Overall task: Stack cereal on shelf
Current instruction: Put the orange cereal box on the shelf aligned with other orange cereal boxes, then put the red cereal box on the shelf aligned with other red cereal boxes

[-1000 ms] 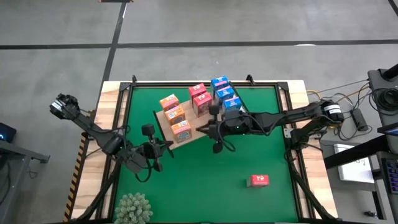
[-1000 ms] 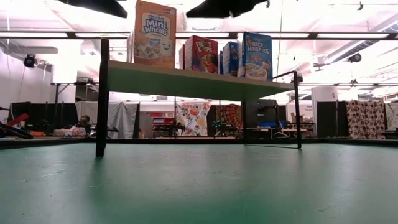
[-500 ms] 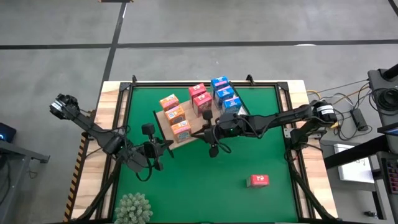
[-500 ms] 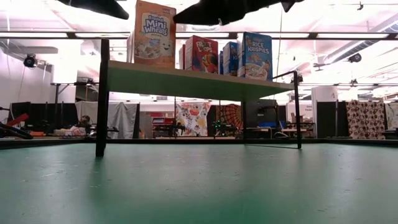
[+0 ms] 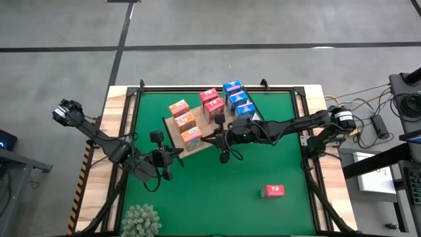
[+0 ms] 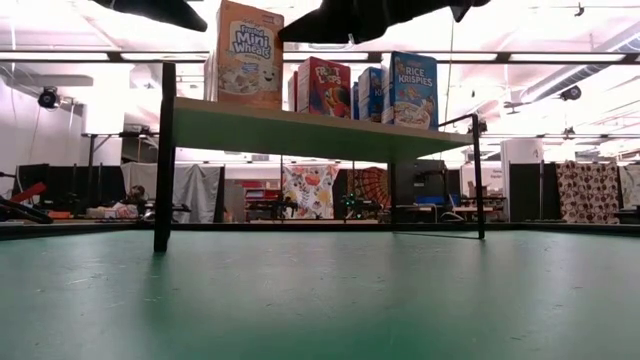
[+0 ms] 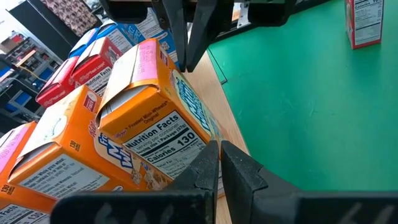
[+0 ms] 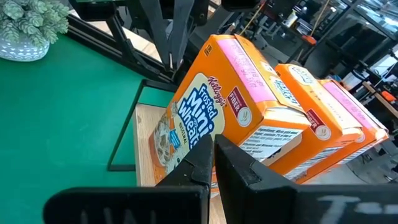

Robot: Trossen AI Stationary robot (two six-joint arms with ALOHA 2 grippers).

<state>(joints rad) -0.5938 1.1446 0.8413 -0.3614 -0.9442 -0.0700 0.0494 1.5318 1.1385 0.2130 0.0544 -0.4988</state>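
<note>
You have eight boxes standing on the shelf in three rows: orange boxes on the left, red ones in the middle, blue ones on the right. The ninth, a red box, lies alone on the mat, well apart from the shelf and toward the front right. Both grippers are fully shut and carry nothing: the left gripper sits just off the shelf's front left corner, and the right gripper hangs at its front edge, close to the nearest orange box. That stray box is most likely your next pick. Expect it to be light, thin cardboard: stiff enough along its edges, but its broad faces will probably dent under a hard squeeze, and the printed surface may be a bit slick. Take it across the narrow sides, near mid-height, with a gentle close. Place it softly, because the neighbours would probably tip at a nudge.
</note>
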